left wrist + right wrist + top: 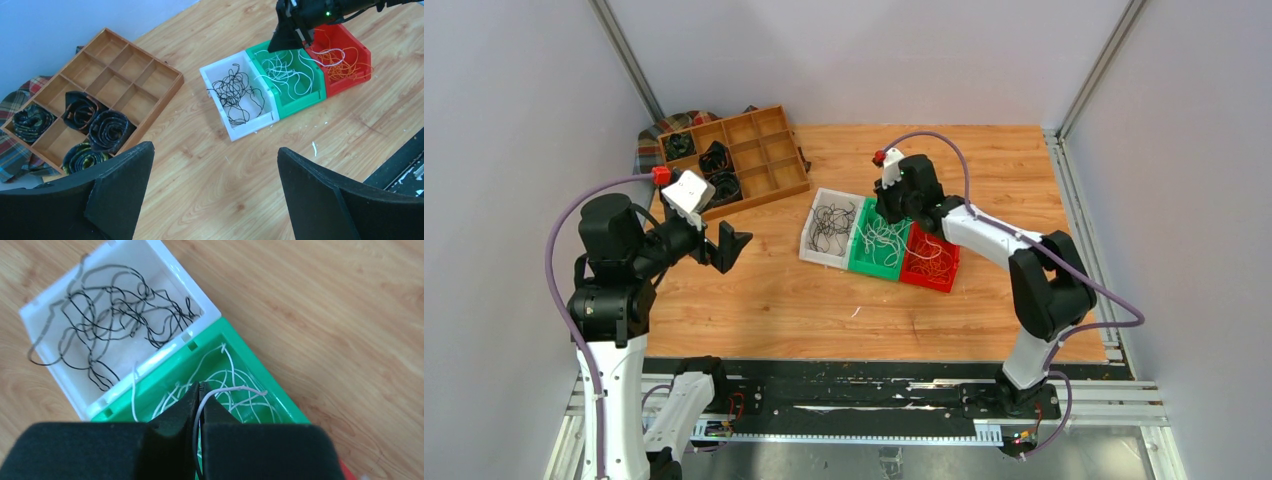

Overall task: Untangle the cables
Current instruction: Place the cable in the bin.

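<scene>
Three small bins sit side by side in the middle of the overhead view on the wooden surface [804, 300]. A white bin [822, 261] holds black wires [832, 222], a green bin [869, 268] holds white wires [886, 240], and a red bin [929, 280] holds orange wires [932, 255]. The right pincer [199, 387] hangs over the green bin with its fingers pressed together on a single white wire [235, 389]. That wire loops out to the right of the tips and runs back down between them, while the others of its colour lie in a loose heap below. The left pincer [215, 155] is spread wide and holds nothing, hovering well apart at the left of the overhead view near a wooden tray [744, 150]. The strands look feather-light, limp and very thin, so I judge they will sag, snag on their neighbours and slip out of a loose grip. The best hold seems to be a free end or an outer loop, lifted slowly so the tangle can fall away.
</scene>
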`<state>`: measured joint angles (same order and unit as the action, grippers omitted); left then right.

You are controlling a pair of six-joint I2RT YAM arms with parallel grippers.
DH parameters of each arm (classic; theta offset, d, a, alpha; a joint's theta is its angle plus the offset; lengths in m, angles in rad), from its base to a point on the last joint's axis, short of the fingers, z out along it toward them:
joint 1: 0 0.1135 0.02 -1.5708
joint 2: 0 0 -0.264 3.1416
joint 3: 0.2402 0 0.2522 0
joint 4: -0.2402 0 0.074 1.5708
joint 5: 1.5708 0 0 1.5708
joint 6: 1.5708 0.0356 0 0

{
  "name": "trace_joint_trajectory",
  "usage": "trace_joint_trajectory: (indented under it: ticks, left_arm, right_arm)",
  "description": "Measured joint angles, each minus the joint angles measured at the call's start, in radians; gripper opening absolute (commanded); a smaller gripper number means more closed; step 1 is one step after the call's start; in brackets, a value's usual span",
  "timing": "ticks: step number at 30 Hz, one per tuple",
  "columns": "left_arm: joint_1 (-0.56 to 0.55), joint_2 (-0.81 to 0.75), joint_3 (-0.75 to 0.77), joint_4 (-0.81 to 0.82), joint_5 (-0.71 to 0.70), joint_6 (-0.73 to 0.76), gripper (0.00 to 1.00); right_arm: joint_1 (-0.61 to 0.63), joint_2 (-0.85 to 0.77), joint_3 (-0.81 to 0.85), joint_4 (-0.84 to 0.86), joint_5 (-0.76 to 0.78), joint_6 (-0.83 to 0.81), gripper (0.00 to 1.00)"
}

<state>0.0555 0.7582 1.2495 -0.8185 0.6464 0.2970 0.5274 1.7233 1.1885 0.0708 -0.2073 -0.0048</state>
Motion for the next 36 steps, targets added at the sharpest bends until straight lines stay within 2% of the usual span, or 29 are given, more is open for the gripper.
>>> trace_joint_trajectory:
  ticks: [4, 6, 8, 14, 16, 23, 26, 30, 36]
  left_arm:
    - [0.0, 0.0, -0.003, 0.0, 0.0, 0.005, 0.98]
    - [0.0, 0.002, -0.007, 0.0, -0.002, 0.005, 0.98]
    - [0.0, 0.011, -0.011, 0.0, -0.009, 0.005, 0.98]
    - [0.0, 0.082, -0.027, -0.001, -0.055, 0.008, 0.98]
    - [0.0, 0.106, -0.036, -0.002, -0.072, 0.01, 0.98]
    - [0.0, 0.16, -0.121, 0.009, -0.13, 0.01, 0.98]
    - [0.0, 0.147, -0.154, 0.024, -0.134, 0.01, 0.98]
    - [0.0, 0.123, -0.171, 0.037, -0.132, 0.01, 0.98]
    - [0.0, 0.084, -0.176, 0.057, -0.126, 0.01, 0.98]
  right_arm:
    - [0.001, 0.052, 0.015, -0.037, 0.018, 0.001, 0.12]
    - [0.002, 0.061, 0.026, -0.047, 0.032, 0.005, 0.22]
    - [0.002, 0.062, 0.039, -0.05, 0.05, 0.007, 0.37]
    - [0.002, 0.023, 0.053, -0.053, 0.105, 0.01, 0.64]
    - [0.002, -0.016, 0.052, -0.056, 0.132, 0.008, 0.69]
    - [0.002, -0.219, 0.047, -0.052, 0.193, 0.006, 0.74]
    - [0.002, -0.269, 0.047, -0.052, 0.193, 0.005, 0.66]
    - [0.002, -0.277, 0.047, -0.063, 0.154, 0.005, 0.57]
    - [0.008, -0.196, 0.092, -0.197, 0.006, 0.003, 0.59]
